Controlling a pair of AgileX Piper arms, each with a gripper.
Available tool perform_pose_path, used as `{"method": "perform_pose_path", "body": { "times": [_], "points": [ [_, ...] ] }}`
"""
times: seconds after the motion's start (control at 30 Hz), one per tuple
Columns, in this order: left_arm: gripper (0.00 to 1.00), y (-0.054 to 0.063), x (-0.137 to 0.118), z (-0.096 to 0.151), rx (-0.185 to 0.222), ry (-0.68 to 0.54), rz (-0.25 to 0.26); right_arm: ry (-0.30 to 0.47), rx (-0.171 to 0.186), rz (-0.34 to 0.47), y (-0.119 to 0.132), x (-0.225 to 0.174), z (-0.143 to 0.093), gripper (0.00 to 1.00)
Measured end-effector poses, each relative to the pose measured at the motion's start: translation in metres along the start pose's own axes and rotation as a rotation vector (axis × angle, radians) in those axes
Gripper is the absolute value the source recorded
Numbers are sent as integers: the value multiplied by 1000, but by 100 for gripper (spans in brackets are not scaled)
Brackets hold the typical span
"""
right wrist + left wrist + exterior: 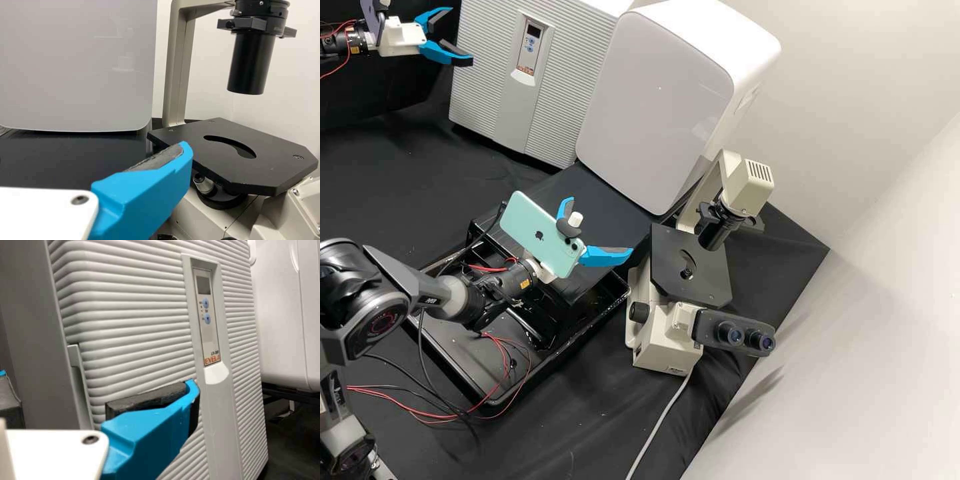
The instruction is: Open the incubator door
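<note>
- Here's the left hand [461, 35], up at the top left of the high view, fingers spread wide, nothing between them.
- Right in front of it, the incubator [487, 80]: pale grey, squarish, its door [135, 305] ribbed crosswise, and that door looks shut.
- A smooth upright band [220, 405] splits the ribs, carrying a control panel [209, 332] with a dark display [203, 285] and two blue buttons; a recessed grip [76, 360] sits at the door's side edge.
- So the door lies just ahead of the left hand, one finger [150, 435] crossing in front of the ribs in the left wrist view; touching or apart, I can't tell.
- That finger hides some of the lower ribbing, the incubator's top runs out of the high view, and the display is too dark to read.
- Farther out, beside the incubator, a glossy white cabinet [653, 107].
- And well apart, over the counter [587, 413], the right hand [603, 225] hangs near the microscope [667, 333], its fingers spread too.
</note>
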Motion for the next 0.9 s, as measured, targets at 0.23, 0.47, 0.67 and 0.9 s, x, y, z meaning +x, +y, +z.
{"method": "perform_pose_path", "body": {
  "times": [0.23, 0.47, 0.67, 0.9],
  "points": [
    [100, -16, 9, 1, -64, -41, -9, 0, 0, 0, 0, 0, 0, 100],
    [100, -26, 27, 20, -96, -93, -16, 0, 0, 0, 0, 0, 0, 100],
    [100, -25, 28, 22, -126, -86, -4, 0, 0, 0, 0, 0, 0, 100],
    [100, -27, 26, 22, -149, -67, 1, 0, 0, 0, 0, 0, 0, 100]
  ]
}}
